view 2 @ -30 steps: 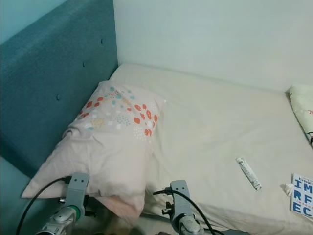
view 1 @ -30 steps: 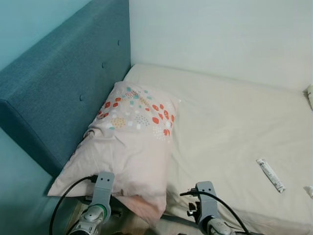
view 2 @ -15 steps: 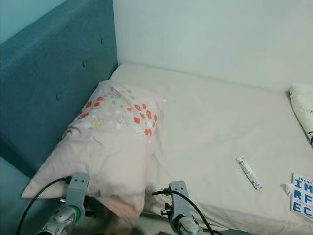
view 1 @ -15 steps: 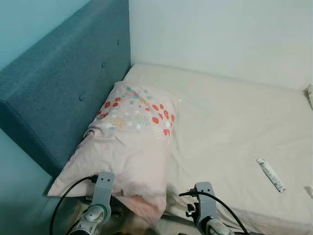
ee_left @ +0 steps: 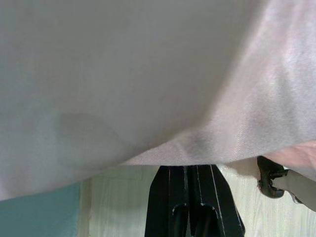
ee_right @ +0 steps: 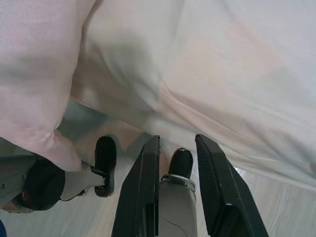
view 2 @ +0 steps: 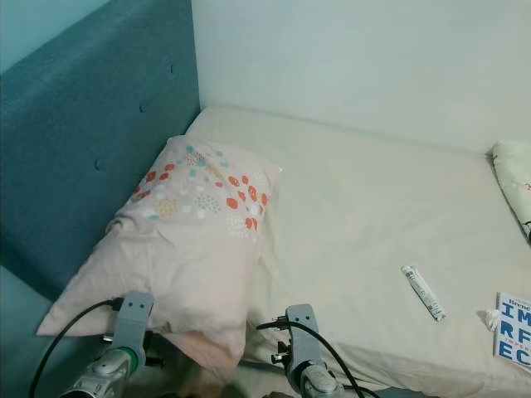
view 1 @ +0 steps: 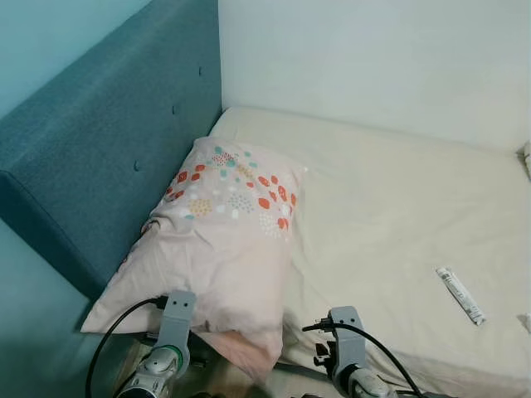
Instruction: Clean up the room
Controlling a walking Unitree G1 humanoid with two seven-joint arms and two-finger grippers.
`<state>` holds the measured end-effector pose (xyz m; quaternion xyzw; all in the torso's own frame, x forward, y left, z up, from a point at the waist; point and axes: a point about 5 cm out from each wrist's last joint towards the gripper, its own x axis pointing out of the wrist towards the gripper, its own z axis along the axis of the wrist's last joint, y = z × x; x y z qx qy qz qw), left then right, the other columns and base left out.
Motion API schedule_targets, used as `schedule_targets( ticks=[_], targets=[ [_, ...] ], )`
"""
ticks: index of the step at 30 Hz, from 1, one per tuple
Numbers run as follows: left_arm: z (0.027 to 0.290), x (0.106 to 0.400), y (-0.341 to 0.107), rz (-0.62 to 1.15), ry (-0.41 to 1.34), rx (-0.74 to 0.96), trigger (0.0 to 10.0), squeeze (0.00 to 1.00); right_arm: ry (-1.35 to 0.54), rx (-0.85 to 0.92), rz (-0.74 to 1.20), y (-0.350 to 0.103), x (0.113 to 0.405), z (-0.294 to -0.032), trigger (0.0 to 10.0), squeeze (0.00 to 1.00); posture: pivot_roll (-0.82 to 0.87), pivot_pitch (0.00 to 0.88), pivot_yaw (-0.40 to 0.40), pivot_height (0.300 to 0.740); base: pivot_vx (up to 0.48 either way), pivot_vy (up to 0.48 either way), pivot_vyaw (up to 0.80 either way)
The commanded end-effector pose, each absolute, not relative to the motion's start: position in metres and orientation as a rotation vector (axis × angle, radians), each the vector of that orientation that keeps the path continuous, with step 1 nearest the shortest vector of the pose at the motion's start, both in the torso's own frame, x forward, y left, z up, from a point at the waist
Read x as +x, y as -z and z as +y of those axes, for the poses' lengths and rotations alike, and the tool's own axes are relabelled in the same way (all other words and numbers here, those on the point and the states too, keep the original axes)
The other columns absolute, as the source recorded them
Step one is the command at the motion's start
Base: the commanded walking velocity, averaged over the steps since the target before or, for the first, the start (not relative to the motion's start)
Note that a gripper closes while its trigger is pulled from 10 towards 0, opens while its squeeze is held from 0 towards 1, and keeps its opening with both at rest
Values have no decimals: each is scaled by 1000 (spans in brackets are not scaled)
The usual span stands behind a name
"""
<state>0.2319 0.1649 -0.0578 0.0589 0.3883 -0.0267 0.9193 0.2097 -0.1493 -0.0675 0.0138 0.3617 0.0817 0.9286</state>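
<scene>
A pink pillow (view 1: 220, 240) lies on the left part of the bed (view 1: 390, 215), against the blue padded headboard (view 1: 99, 141). Its long axis runs from the near edge of the bed toward the far corner where the headboard meets the wall (view 1: 373, 58). The far end carries a print of red, teal and yellow dots; the near end is plain and hangs a little over the mattress edge.

The left gripper (ee_left: 190, 197) is low at the near left corner of the pillow, under the overhanging cloth. In the left wrist view its two black fingers lie close together with hardly a gap, so the jaws are closed on nothing visible, the pillowcase draped just above them. The right gripper (ee_right: 173, 168) is low at the bed's edge, just right of the pillow's near end. Its jaws stand apart and empty, pointing down at the pale wood floor (ee_right: 276, 217), with the sheet hanging beside them.

On the cream sheet, well right of the pillow, lies a small white tube (view 1: 459, 295), its long axis slanting from near right to far left; its print is too small to read. At the right edge of the right eye view a blue and white book (view 2: 513, 328) lies flat, showing large letters "IM", "RF" and "EC", cut off by the frame. A second, pale pillow (view 2: 514, 178) sits at the far right.
</scene>
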Motion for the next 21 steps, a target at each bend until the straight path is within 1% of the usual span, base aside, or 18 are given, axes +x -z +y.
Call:
schedule_targets(
  ticks=[1,14,15,21],
  targets=[
    [165,226,62,830,49,111,10000,0,-157,35,756,69,207,-153,10000,0,80,22,14,740,0,0,0],
    [164,225,63,828,50,109,10000,0,-169,22,761,70,206,-147,10000,0,71,11,15,740,0,0,0],
    [163,224,64,830,53,108,10000,0,-169,19,764,71,205,-148,10000,0,68,0,11,740,0,0,0],
    [158,222,65,831,62,103,10000,0,-172,4,770,71,204,-154,10000,0,68,0,4,740,0,0,0]
  ],
)
